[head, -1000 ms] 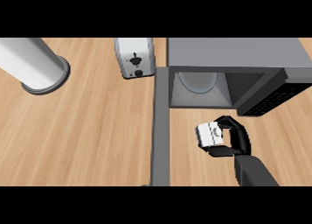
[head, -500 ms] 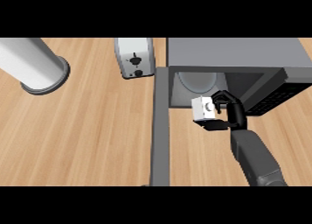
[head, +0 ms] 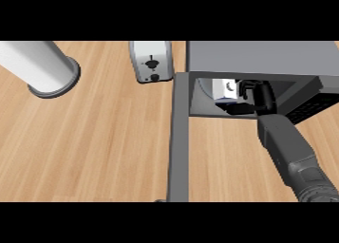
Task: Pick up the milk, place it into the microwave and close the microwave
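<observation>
Matt wood counter [head: 88, 142] (visible grain); brushed metal toaster [head: 151, 60].

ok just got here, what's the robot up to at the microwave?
The right hand is curled round the milk and has it inside the open microwave. The microwave's door stands swung out toward the robot, so closing is not yet done. The left hand is out of view. A toaster stands beside the microwave.

A toaster [head: 151, 60] and grey column [head: 39, 66] stand on the wooden counter [head: 88, 142].
</observation>
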